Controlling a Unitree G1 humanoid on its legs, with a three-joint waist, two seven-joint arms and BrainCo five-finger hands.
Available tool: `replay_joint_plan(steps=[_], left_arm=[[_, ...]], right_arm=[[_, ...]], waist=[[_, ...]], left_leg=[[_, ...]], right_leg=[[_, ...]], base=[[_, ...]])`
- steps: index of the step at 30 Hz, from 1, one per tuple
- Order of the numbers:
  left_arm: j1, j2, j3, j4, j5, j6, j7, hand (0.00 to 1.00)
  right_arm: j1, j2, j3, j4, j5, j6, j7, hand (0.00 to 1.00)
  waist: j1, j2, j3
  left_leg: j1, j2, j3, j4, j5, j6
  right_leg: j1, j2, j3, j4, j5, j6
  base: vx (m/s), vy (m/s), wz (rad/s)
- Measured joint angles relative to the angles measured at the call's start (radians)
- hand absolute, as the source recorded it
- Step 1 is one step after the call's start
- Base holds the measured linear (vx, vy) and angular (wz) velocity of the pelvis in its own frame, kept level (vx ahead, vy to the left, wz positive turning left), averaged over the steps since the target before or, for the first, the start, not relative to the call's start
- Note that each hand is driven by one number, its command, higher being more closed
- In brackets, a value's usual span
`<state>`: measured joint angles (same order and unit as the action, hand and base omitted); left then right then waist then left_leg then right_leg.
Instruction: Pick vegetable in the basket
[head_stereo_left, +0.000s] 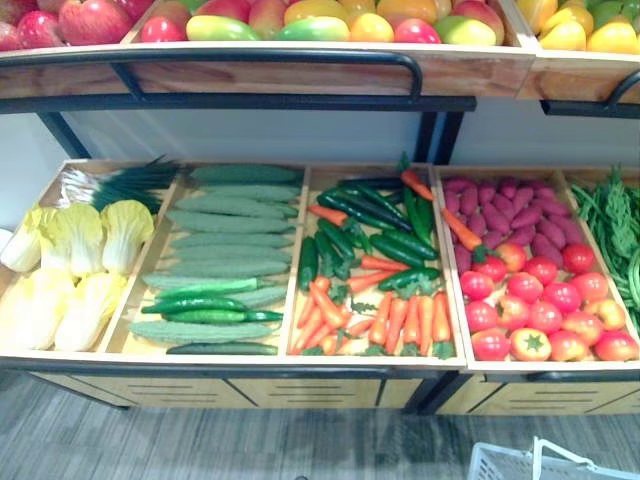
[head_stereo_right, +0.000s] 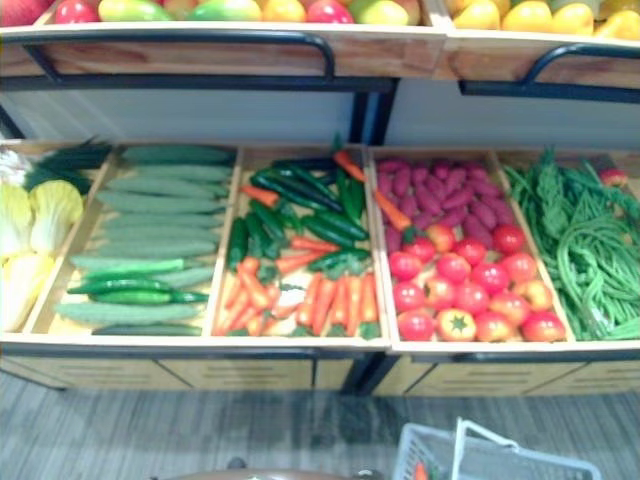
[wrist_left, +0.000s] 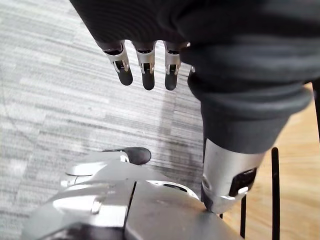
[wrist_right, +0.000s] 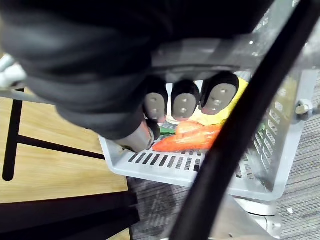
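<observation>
White slatted plastic: that's the basket (wrist_right: 165, 162), and it hangs from the right hand (wrist_right: 184, 102), whose fingers are curled tight round the basket's handle (wrist_right: 220, 52). Inside, right under those fingers, lie orange carrots (wrist_right: 187, 140) with a yellow vegetable (wrist_right: 222, 112) touching them, plus a sliver of something green I can't name. So there's produce in the basket, and plenty more waits on the wooden stand (head_stereo_left: 297, 270) just beyond it. Tomatoes (head_stereo_left: 540, 305) sit straight past the basket, green peppers (head_stereo_left: 400, 245) past it and to the left, long cucumbers (head_stereo_left: 225, 235) further left again, and green beans (head_stereo_right: 590, 250) past it to the right.

The left hand (wrist_left: 146, 65) hangs over the grey floor (wrist_left: 50, 100), on the other side from the basket, fingers straight and slightly apart, holding nothing. That's the picking hand, by my read. To do it well, choose a piece lying on top of its pile, say a cucumber on the side of the stand away from the basket. Come down over it with fingers spread, wrap across its narrow width and lift straight up so the neighbours don't roll. Then carry it across and lower it inside the basket's rim before letting go. Hold the basket level throughout.
</observation>
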<state>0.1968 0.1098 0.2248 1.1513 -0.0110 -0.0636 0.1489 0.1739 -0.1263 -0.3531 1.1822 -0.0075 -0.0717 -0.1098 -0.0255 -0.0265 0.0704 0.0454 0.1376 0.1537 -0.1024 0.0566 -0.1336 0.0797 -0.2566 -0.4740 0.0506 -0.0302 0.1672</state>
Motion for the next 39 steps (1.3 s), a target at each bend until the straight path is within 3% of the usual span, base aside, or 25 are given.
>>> replay_joint_plan(steps=[3, 5, 8, 9, 10, 11, 12, 13, 14, 16, 19, 20, 24, 28, 30, 32, 33, 34, 37, 39], left_arm=[[-0.008, -0.002, 0.0, -0.001, -0.016, 0.0, -0.001, 0.0], [-0.008, 0.0, -0.001, 0.0, -0.016, 0.001, 0.0, 0.0], [-0.032, 0.013, -0.005, 0.006, -0.014, 0.002, 0.003, 0.0], [-0.041, 0.015, -0.001, 0.012, -0.008, 0.002, 0.003, 0.0], [-0.061, 0.015, 0.01, 0.021, -0.004, 0.003, 0.002, 0.0], [-0.068, 0.011, 0.016, 0.023, -0.003, 0.003, 0.003, 0.0], [-0.071, 0.004, 0.022, 0.018, 0.015, 0.0, 0.003, 0.0], [-0.079, 0.004, 0.021, -0.003, 0.03, 0.001, 0.003, 0.0], [-0.09, 0.006, 0.02, -0.02, 0.034, -0.001, 0.003, 0.0], [-0.099, 0.003, 0.031, -0.02, 0.033, 0.001, 0.001, 0.0], [-0.109, 0.003, 0.078, -0.013, 0.033, 0.011, 0.0, 0.0], [-0.118, 0.002, 0.101, -0.015, 0.033, 0.015, 0.0, 0.0], [-0.134, -0.024, 0.122, -0.02, 0.034, 0.019, -0.001, 0.0], [-0.146, -0.036, 0.137, -0.025, 0.034, 0.019, 0.0, 0.0], [-0.144, -0.037, 0.154, -0.047, 0.033, 0.019, 0.001, 0.0], [-0.131, -0.041, 0.167, -0.049, 0.033, 0.017, 0.003, 0.0], [-0.116, -0.044, 0.165, -0.054, 0.034, 0.009, 0.004, 0.0], [-0.108, -0.055, 0.164, -0.054, 0.035, 0.007, 0.006, 0.0], [-0.083, -0.069, 0.152, -0.055, 0.035, 0.0, 0.011, 0.0], [-0.077, -0.067, 0.15, -0.054, 0.036, -0.002, 0.011, 0.0]], right_arm=[[0.008, 0.003, -0.003, -0.002, 0.018, -0.001, 0.002, 1.0], [0.001, 0.005, 0.0, -0.033, 0.017, -0.006, 0.006, 1.0], [-0.025, 0.009, 0.016, -0.062, 0.018, -0.031, 0.009, 1.0], [-0.028, 0.013, 0.018, -0.075, 0.019, -0.032, 0.01, 1.0], [-0.037, 0.013, 0.029, -0.087, 0.02, -0.038, 0.012, 1.0], [-0.04, 0.011, 0.041, -0.089, 0.022, -0.041, 0.012, 1.0], [-0.061, 0.002, 0.049, -0.097, 0.024, -0.041, 0.019, 1.0], [-0.061, 0.005, 0.047, -0.096, 0.025, -0.034, 0.021, 1.0], [-0.047, 0.01, 0.039, -0.089, 0.027, -0.029, 0.025, 1.0], [-0.035, 0.011, 0.026, -0.065, 0.024, -0.021, 0.025, 1.0], [-0.054, 0.014, 0.027, -0.021, 0.008, 0.001, 0.025, 1.0], [-0.064, 0.02, 0.027, -0.017, 0.008, 0.008, 0.025, 1.0], [-0.047, 0.012, 0.021, -0.016, 0.008, 0.02, 0.017, 1.0], [-0.023, 0.019, 0.052, -0.016, 0.007, 0.02, 0.018, 1.0], [-0.024, 0.024, 0.093, -0.022, 0.006, 0.017, 0.018, 1.0], [-0.032, 0.013, 0.133, -0.029, 0.003, 0.013, 0.019, 1.0], [-0.051, 0.003, 0.152, -0.031, -0.005, 0.003, 0.018, 1.0], [-0.079, -0.019, 0.155, -0.032, -0.019, -0.01, 0.018, 1.0], [-0.109, -0.043, 0.154, -0.031, -0.033, -0.041, 0.017, 1.0], [-0.111, -0.044, 0.146, -0.032, -0.034, -0.051, 0.018, 1.0]], waist=[[-0.001, -0.012, 0.01], [0.002, -0.02, 0.01], [-0.001, -0.037, 0.037], [0.0, -0.041, 0.05], [-0.002, -0.037, 0.066], [0.001, -0.03, 0.068], [0.001, -0.006, 0.081], [-0.003, -0.004, 0.088], [-0.004, -0.003, 0.091], [0.0, -0.005, 0.09], [0.002, -0.016, 0.09], [0.002, -0.029, 0.091], [-0.001, 0.008, 0.097], [-0.004, 0.016, 0.092], [0.0, 0.009, 0.094], [0.004, 0.013, 0.094], [0.009, 0.01, 0.097], [0.01, 0.021, 0.101], [0.029, 0.029, 0.1], [0.031, 0.031, 0.099]], left_leg=[[0.014, -0.011, 0.016, 0.0, -0.004, 0.006], [0.012, -0.018, 0.085, 0.003, -0.009, 0.013], [0.029, -0.032, 0.247, 0.007, -0.029, 0.022], [0.051, -0.031, 0.303, 0.01, -0.042, 0.025], [0.048, -0.014, 0.389, 0.06, -0.075, 0.051], [0.048, -0.001, 0.435, 0.079, -0.091, 0.069], [0.057, 0.034, 0.532, 0.091, -0.109, 0.087], [0.065, 0.045, 0.584, 0.094, -0.111, 0.087], [0.074, 0.055, 0.633, 0.093, -0.109, 0.087], [0.083, 0.057, 0.714, 0.09, -0.1, 0.084], [0.056, 0.089, 0.851, 0.145, -0.099, 0.082], [0.043, 0.111, 0.895, 0.17, -0.095, 0.079], [0.047, 0.146, 0.988, 0.172, -0.049, 0.059], [0.051, 0.197, 0.991, 0.222, -0.03, 0.058], [0.046, 0.278, 0.987, 0.371, -0.03, 0.058], [0.045, 0.334, 0.917, 0.496, -0.024, 0.066], [0.018, 0.338, 0.777, 0.561, -0.031, 0.06], [-0.013, 0.261, 0.568, 0.553, -0.101, 0.039], [-0.041, 0.094, 0.261, 0.439, -0.177, 0.046], [-0.048, 0.046, 0.107, 0.331, -0.175, 0.038]], right_leg=[[-0.021, -0.027, 0.014, 0.062, -0.026, 0.001], [-0.081, -0.04, 0.076, 0.083, -0.023, 0.001], [-0.164, -0.03, 0.216, 0.052, 0.064, -0.025], [-0.18, -0.016, 0.234, 0.035, 0.116, -0.064], [-0.212, 0.012, 0.234, 0.011, 0.211, -0.153], [-0.209, 0.035, 0.237, -0.051, 0.291, -0.204], [-0.225, 0.048, 0.134, 0.034, 0.224, -0.228], [-0.253, 0.025, 0.019, 0.227, 0.082, -0.245], [-0.237, -0.003, -0.088, 0.401, -0.017, -0.239], [-0.169, -0.048, -0.183, 0.495, -0.081, -0.223], [-0.095, -0.072, -0.195, 0.414, -0.087, -0.172], [-0.092, -0.044, -0.204, 0.338, -0.092, -0.138], [-0.078, 0.056, -0.204, 0.158, -0.101, -0.121], [-0.037, 0.117, -0.212, 0.066, -0.103, -0.115], [-0.023, 0.135, -0.189, 0.053, -0.102, -0.117], [-0.012, 0.144, -0.136, 0.044, -0.098, -0.123], [-0.003, 0.145, -0.069, 0.032, -0.086, -0.141], [-0.01, 0.133, -0.006, 0.029, -0.073, -0.144], [-0.04, 0.132, 0.142, 0.016, -0.055, -0.143], [-0.054, 0.152, 0.205, 0.012, -0.053, -0.137]], base=[[-0.01, 0.008, -0.01], [-0.04, 0.068, -0.73], [-0.02, 0.104, -1.55], [-0.07, 0.098, -1.71], [-0.1, 0.093, -1.87], [-0.15, 0.039, -2.16], [-0.21, 0.023, -1.84], [-0.21, 0.044, -1.88], [-0.15, 0.071, -1.31], [-0.1, 0.039, -1.36], [-0.02, -0.096, -1.47], [-0.02, -0.236, -1.37], [-0.09, -0.315, -0.85], [-0.12, -0.183, -0.08], [-0.12, -0.073, -0.27], [-0.11, -0.067, -0.77], [-0.08, 0.024, -1.43], [-0.05, 0.037, -1.53], [-0.08, 0.131, -1.57], [-0.07, 0.148, -1.26]])
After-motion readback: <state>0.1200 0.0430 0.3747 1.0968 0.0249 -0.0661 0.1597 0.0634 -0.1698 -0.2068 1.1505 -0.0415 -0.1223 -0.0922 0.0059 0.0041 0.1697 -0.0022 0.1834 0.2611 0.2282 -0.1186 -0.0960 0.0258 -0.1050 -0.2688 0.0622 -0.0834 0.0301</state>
